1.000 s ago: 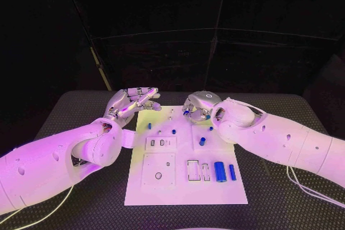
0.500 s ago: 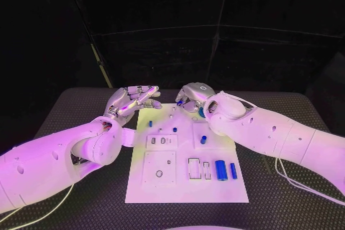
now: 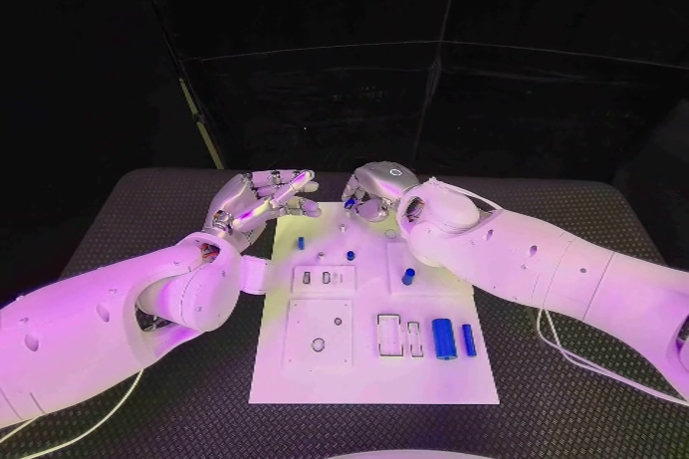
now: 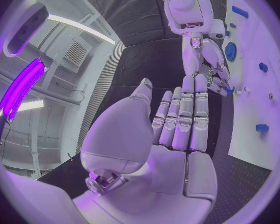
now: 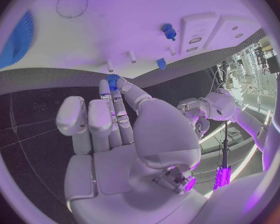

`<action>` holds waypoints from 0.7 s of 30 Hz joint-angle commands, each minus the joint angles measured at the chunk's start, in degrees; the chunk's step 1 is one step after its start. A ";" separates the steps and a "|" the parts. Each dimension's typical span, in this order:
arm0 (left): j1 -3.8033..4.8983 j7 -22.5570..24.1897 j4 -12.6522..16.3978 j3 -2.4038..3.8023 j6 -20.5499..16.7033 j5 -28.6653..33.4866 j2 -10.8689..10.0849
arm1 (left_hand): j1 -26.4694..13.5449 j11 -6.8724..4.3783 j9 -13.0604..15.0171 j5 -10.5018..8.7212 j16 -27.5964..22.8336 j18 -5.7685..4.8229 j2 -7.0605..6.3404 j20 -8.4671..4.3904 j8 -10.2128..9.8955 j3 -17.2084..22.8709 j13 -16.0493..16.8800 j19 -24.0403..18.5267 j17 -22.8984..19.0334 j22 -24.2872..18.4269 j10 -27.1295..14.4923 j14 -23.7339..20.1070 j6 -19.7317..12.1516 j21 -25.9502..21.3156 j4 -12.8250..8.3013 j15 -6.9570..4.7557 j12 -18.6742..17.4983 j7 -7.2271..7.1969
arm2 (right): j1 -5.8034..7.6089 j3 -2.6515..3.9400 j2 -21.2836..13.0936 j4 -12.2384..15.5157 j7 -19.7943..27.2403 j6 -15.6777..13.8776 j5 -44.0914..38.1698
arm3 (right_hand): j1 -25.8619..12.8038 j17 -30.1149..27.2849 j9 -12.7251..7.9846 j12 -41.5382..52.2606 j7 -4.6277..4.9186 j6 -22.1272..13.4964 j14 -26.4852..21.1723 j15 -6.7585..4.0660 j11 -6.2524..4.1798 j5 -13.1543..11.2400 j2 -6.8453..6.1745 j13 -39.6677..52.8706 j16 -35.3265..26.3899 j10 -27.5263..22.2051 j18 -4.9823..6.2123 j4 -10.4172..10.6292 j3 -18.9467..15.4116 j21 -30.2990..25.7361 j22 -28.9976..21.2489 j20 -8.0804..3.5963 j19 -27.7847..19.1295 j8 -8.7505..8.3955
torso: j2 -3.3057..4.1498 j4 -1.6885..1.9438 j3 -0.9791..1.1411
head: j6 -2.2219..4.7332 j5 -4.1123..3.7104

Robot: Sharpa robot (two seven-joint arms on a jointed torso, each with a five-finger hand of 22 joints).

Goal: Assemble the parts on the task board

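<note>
The white task board [image 3: 370,369] lies in the middle of the table. My right hand [image 3: 370,192] hovers over the board's far edge and pinches a small blue toothed part [image 5: 112,78] between thumb and fingertip. My left hand [image 3: 263,202] is raised beside the board's far left corner, fingers straight and together, thumb apart, holding nothing. Small blue parts stand on the board at the far left [image 3: 301,244], the middle [image 3: 349,254] and further right [image 3: 408,276]. Two blue cylinders, one thick [image 3: 442,340] and one thin [image 3: 468,340], lie at the near right.
White recessed blocks [image 3: 324,279] and a plate with a ring [image 3: 318,335] sit on the board's left half, and open slots [image 3: 386,336] lie near the cylinders. A large blue gear [image 5: 15,40] lies on the board [image 5: 115,30] near my right hand. Black table [image 3: 143,280] surrounds the board.
My right hand has moved low over the board toward its far edge with the small blue part. The left hand has barely moved.
</note>
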 commanded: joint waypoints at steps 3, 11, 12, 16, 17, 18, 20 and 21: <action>0.17 0.86 0.28 0.09 -0.05 -0.27 -0.11 | 0.07 0.24 -0.03 -0.28 -0.27 0.66 0.47 0.06 -0.36 -0.10 -0.05 0.32 0.05 0.05 -0.01 0.05 0.19 0.19 -0.24 0.22 -0.19 0.10 | 0.19 0.03 0.33 -0.54 0.33 2.49 0.03 | -0.08 0.04 0.04 -0.30 -0.12 0.39 1.38 -0.22 0.12 -0.02 -0.36 0.06 0.25 0.36 -0.66 0.04 0.35 0.37 0.09 0.05 0.43 0.12 | 0.51 0.24 -0.13 | -0.06 -0.04; 0.21 0.85 0.22 0.11 -0.03 -0.27 -0.04 | 0.13 0.24 -0.04 -0.29 -0.30 0.66 0.48 0.06 -0.41 -0.10 -0.06 0.30 0.10 0.05 -0.03 0.05 0.18 0.19 -0.30 0.21 -0.26 0.07 | 0.22 0.02 0.61 -0.97 -1.36 4.53 -1.11 | -0.18 0.02 0.04 -0.34 -0.13 0.41 1.37 -0.22 0.12 -0.10 -0.40 0.06 0.28 0.37 -0.66 0.14 0.40 0.39 0.11 0.06 0.41 0.10 | 0.57 0.29 -0.11 | -0.43 -0.04; 0.22 0.85 0.19 0.11 -0.03 -0.27 -0.03 | 0.13 0.24 -0.04 -0.29 -0.30 0.66 0.48 0.06 -0.41 -0.10 -0.06 0.30 0.10 0.05 -0.03 0.05 0.18 0.19 -0.30 0.21 -0.26 0.07 | 0.22 0.02 0.62 -0.97 -1.59 4.73 -1.29 | -0.29 0.07 0.04 -0.38 -0.15 0.45 1.36 -0.21 0.10 -0.20 -0.47 0.07 0.35 0.41 -0.65 0.26 0.43 0.42 0.11 0.07 0.38 0.08 | 0.56 0.27 -0.08 | -0.50 -0.02; 0.23 0.85 0.23 0.11 -0.04 -0.27 -0.13 | 0.13 0.24 -0.04 -0.29 -0.30 0.66 0.48 0.06 -0.41 -0.10 -0.06 0.30 0.10 0.05 -0.03 0.05 0.18 0.19 -0.30 0.21 -0.26 0.07 | 0.23 0.02 0.63 -0.88 -2.52 4.85 -1.90 | -0.38 0.05 0.04 -0.40 -0.17 0.47 1.34 -0.22 0.09 -0.30 -0.54 0.08 0.38 0.44 -0.65 0.34 0.46 0.44 0.13 0.07 0.36 0.07 | 0.69 0.19 -0.08 | -0.39 -0.02; 0.23 0.85 0.23 0.11 -0.04 -0.27 -0.13 | 0.13 0.24 -0.04 -0.29 -0.30 0.66 0.48 0.06 -0.41 -0.10 -0.06 0.30 0.10 0.05 -0.03 0.05 0.18 0.19 -0.30 0.21 -0.26 0.07 | 0.23 0.02 0.65 -0.89 -2.63 4.81 -1.97 | -0.39 0.06 0.04 -0.41 -0.17 0.47 1.34 -0.22 0.09 -0.30 -0.55 0.08 0.38 0.44 -0.65 0.35 0.47 0.44 0.13 0.07 0.37 0.06 | 0.70 0.19 -0.08 | -0.42 -0.02; 0.23 0.84 0.22 0.11 -0.04 -0.27 -0.13 | 0.13 0.24 -0.04 -0.29 -0.30 0.66 0.48 0.06 -0.41 -0.10 -0.06 0.30 0.10 0.05 -0.03 0.05 0.18 0.19 -0.30 0.21 -0.26 0.07 | 0.24 0.02 0.69 -0.90 -2.74 4.79 -2.04 | -0.44 0.11 0.03 -0.44 -0.18 0.45 1.34 -0.22 0.09 -0.35 -0.62 0.08 0.44 0.42 -0.66 0.40 0.49 0.47 0.19 0.08 0.38 0.03 | 0.71 0.16 -0.07 | -0.46 0.01; 0.23 0.82 0.22 0.11 -0.04 -0.27 -0.14 | 0.13 0.24 -0.04 -0.29 -0.30 0.66 0.48 0.06 -0.41 -0.10 -0.06 0.30 0.10 0.05 -0.03 0.05 0.18 0.19 -0.30 0.21 -0.26 0.07 | 0.24 0.02 0.78 -0.94 -2.85 4.76 -2.13 | -0.54 0.10 0.00 -0.55 -0.18 0.33 1.32 -0.21 0.10 -0.45 -0.74 0.06 0.48 0.32 -0.65 0.49 0.54 0.48 0.17 0.09 0.33 -0.07 | 0.74 0.19 -0.10 | -0.45 0.00; 0.23 0.81 0.21 0.11 -0.04 -0.27 -0.14 | 0.13 0.24 -0.04 -0.29 -0.30 0.66 0.48 0.06 -0.41 -0.10 -0.06 0.30 0.10 0.05 -0.03 0.05 0.18 0.19 -0.30 0.21 -0.26 0.07 | 0.25 0.02 0.83 -0.97 -2.85 4.75 -2.16 | -0.68 0.06 -0.07 -0.71 -0.14 0.06 1.28 -0.17 0.16 -0.59 -0.89 0.01 0.50 0.09 -0.64 0.60 0.60 0.49 0.14 0.11 0.26 -0.25 | 0.75 0.19 -0.10 | -0.43 0.01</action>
